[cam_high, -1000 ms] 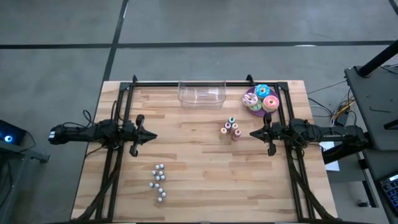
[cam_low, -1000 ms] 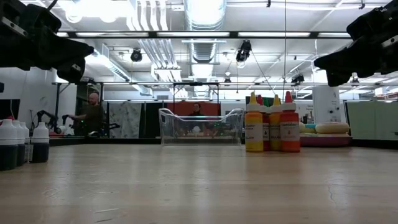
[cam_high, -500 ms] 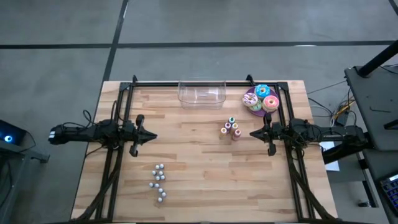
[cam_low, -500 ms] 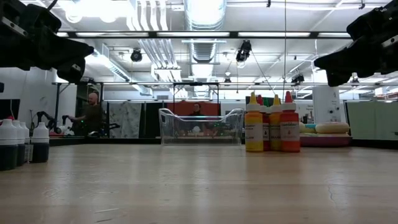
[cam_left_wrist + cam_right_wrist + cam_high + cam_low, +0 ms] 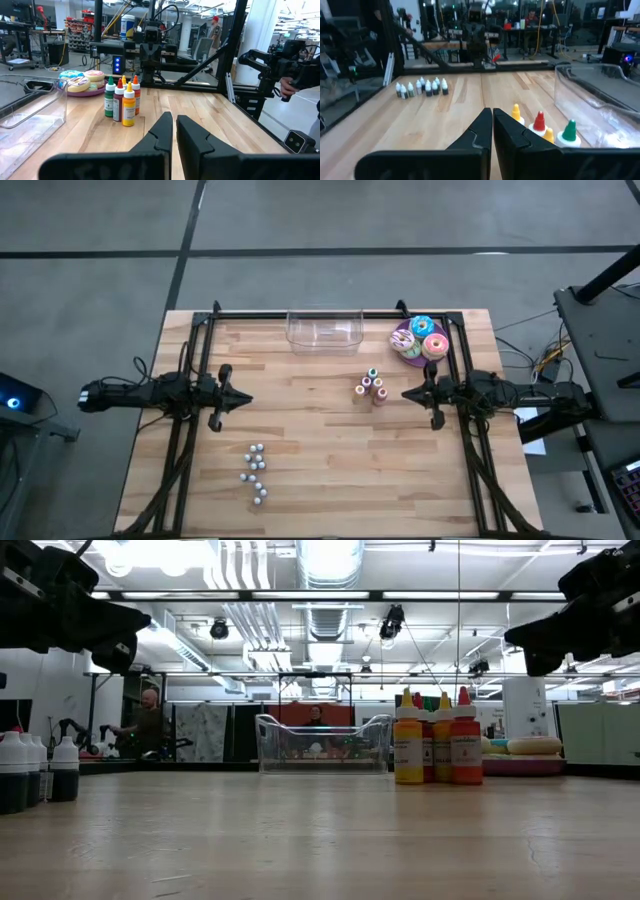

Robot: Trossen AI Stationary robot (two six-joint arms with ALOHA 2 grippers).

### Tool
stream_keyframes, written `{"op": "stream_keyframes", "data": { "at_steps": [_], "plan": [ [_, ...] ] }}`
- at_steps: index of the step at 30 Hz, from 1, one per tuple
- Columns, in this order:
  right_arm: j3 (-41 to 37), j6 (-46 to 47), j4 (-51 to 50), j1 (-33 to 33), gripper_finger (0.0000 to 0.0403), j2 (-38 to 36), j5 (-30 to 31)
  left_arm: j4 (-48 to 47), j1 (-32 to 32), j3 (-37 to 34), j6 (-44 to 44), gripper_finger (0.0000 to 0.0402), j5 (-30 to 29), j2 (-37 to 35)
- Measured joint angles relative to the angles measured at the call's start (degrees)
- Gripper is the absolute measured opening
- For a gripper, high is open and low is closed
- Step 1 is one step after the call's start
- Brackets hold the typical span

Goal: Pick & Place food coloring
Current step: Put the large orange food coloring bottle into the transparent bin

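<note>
wooden table (image 5: 320,470) under the overhead camera, grey floor around it, a workshop with ceiling ducts and benches beyond it in the low view. the food coloring (image 5: 371,387) stands upright as a tight cluster of five small bottles on the table's right half, between the clear tub (image 5: 325,330) at the far edge and the right gripper (image 5: 407,394). in the low view the bottles (image 5: 437,750) show yellow and orange bodies with pointed caps; the left wrist view shows green, red and yellow ones (image 5: 121,99) side by side, touching or nearly so.

the right gripper hangs above the table just beside the bottles, tips pointed toward them, fingers (image 5: 485,125) pressed together on nothing. the left gripper (image 5: 246,399) hangs over the table's left half, well apart from the bottles, fingers (image 5: 175,131) likewise clenched and empty.

a plate of doughnuts (image 5: 421,340) sits at the far right corner, near the tub. a loose group of small dark bottles with white caps (image 5: 255,474) stands on the near left part of the table.
</note>
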Motion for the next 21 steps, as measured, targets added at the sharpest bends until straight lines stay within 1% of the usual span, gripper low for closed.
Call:
{"op": "stream_keyframes", "data": {
  "at_steps": [4,8,14,18,21],
  "plan": [
    [0.00,2.30,5.84,0.00,0.0009,-0.01,0.04,0.01,-0.02,-0.01,0.02,0.0000,0.00,-0.01],
    [0.00,2.70,14.20,0.00,0.0009,-0.02,0.05,0.01,0.00,-0.02,0.01,0.0000,0.00,-0.01],
    [0.00,2.52,29.96,0.00,0.0009,-0.02,0.17,0.00,-0.02,-0.02,0.02,0.0000,0.00,-0.02],
    [0.00,2.42,40.90,0.00,0.0009,-0.02,1.61,0.01,0.00,-0.01,0.02,0.0000,0.00,-0.02],
    [0.00,0.00,49.49,0.00,0.0009,-0.02,1.64,0.01,-0.01,-0.01,0.02,0.0000,0.00,-0.02]
  ]
}}
